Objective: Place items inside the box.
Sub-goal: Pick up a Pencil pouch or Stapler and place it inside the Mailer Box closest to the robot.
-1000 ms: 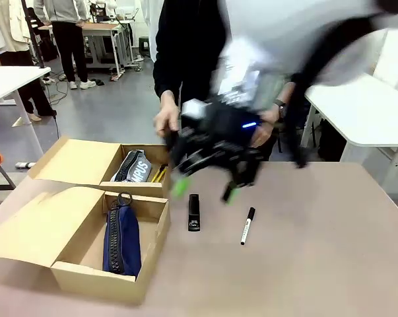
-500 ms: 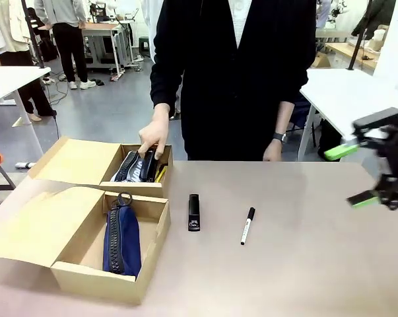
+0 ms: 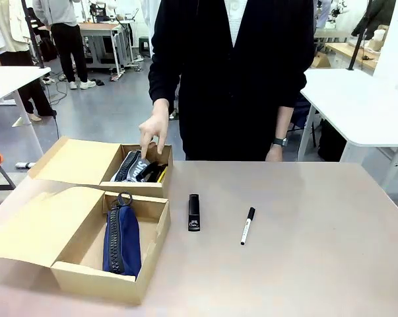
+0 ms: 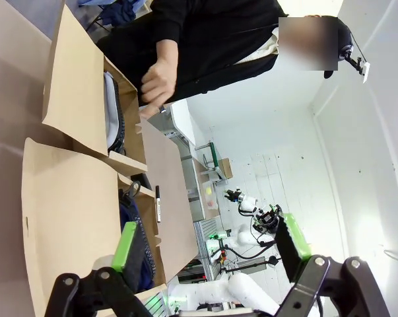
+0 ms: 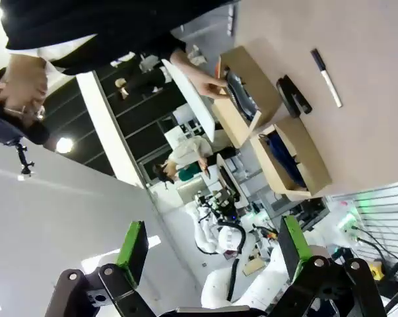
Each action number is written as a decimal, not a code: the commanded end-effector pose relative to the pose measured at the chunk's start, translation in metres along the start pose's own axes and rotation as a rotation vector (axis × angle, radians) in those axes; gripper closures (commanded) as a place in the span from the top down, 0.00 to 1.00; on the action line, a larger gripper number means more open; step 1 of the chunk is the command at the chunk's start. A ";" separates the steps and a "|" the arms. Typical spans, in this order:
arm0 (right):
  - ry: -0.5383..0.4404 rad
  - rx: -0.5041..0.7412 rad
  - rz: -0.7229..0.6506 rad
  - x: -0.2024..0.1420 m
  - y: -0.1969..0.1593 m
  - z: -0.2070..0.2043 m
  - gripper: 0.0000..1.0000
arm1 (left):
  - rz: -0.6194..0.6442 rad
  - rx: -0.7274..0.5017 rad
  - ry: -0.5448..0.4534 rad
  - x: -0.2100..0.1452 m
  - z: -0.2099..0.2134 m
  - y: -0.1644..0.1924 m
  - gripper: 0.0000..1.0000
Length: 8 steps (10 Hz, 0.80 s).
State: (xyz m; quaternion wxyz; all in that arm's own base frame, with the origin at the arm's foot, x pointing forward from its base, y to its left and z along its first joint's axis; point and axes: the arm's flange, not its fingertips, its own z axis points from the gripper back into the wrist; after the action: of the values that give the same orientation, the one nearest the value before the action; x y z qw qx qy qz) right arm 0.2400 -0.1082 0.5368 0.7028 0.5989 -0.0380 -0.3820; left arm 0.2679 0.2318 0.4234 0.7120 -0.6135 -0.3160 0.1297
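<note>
The left gripper [image 4: 208,242] and the right gripper [image 5: 212,246] hold nothing, jaws wide apart — the navy zip pouch [image 3: 121,239] and grey zip pouch [image 3: 133,165] lie in brown cardboard boxes [image 3: 96,282], but the black stapler [image 3: 194,212] and black-capped white marker [image 3: 247,225] wait on the table [image 3: 304,264].

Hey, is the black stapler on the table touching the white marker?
Apart. The front view shows the black stapler and the white marker lying side by side, with a clear strip of bare table between them.

Person's hand [image 3: 152,131] over far box [image 3: 139,189]; free tabletop [image 3: 317,264] R of marker [image 3: 247,226]
</note>
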 end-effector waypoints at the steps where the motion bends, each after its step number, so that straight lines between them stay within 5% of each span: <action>1: 0.086 -0.060 0.055 -0.014 0.003 -0.019 1.00 | -0.021 -0.022 -0.015 0.000 -0.002 -0.001 1.00; 8: 0.086 -0.060 0.055 -0.014 0.003 -0.019 1.00 | -0.021 -0.022 -0.015 0.000 -0.002 -0.001 1.00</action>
State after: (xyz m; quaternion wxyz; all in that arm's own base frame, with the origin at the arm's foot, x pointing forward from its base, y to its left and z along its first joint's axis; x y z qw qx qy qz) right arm 0.2417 -0.0813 0.5379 0.7318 0.5864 -0.0069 -0.3473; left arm 0.2678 0.2318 0.4235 0.7120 -0.6135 -0.3161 0.1296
